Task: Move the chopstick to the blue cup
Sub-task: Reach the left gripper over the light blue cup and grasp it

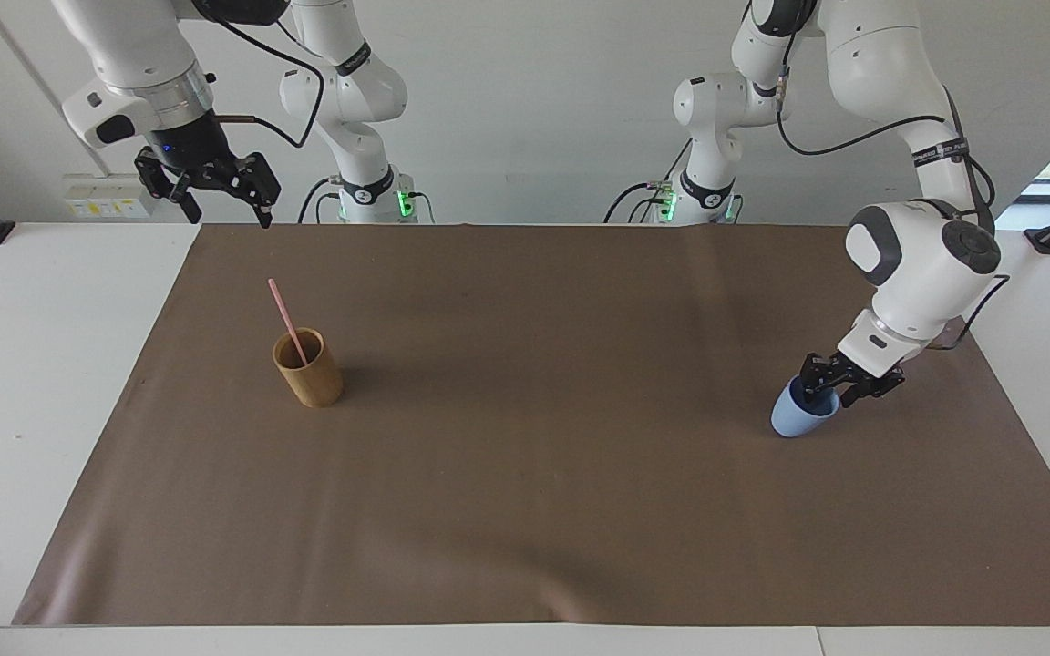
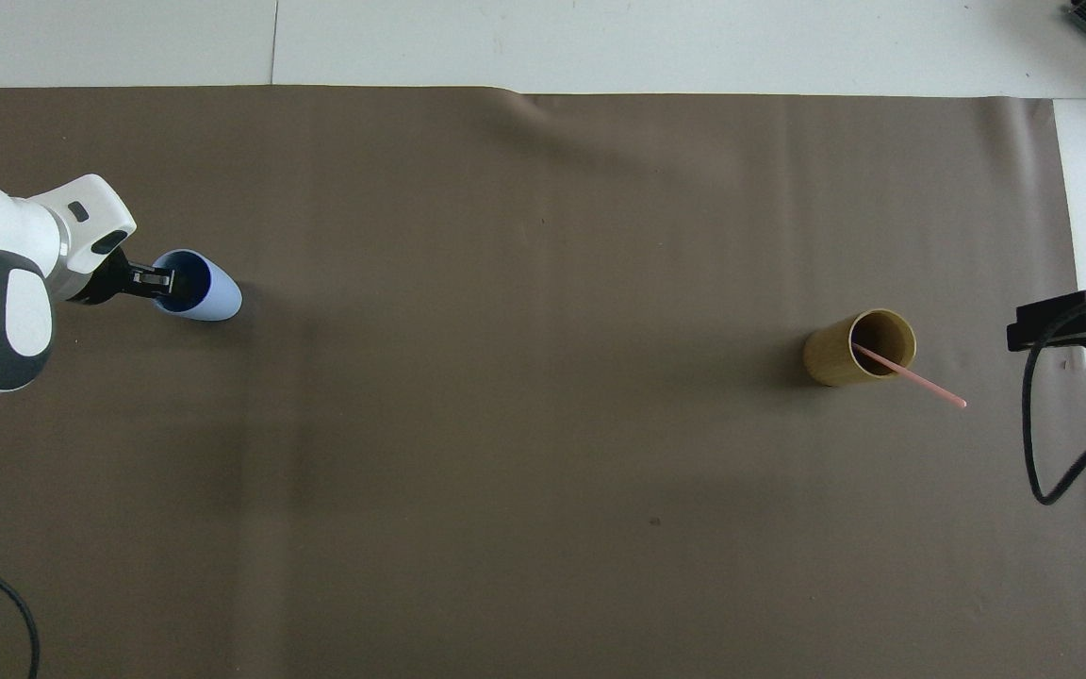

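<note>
Chopstick [image 1: 286,319] leans in wooden cup [image 1: 309,369]; left gripper [image 1: 830,386] straddles blue cup [image 1: 797,416] rim, seemingly clamping; right gripper [image 1: 215,187] waits wide.

Pink chopstick [image 1: 287,321] leaning in wooden cup [image 1: 308,369]; blue cup [image 1: 798,416] upright.

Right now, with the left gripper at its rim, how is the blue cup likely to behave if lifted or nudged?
The blue cup tapers to a rounded base, so it probably tips or rolls easily. It looks small and thin-walled, likely light. The left gripper sits at its rim, one finger seemingly inside; a rim pinch might let it swing.
</note>
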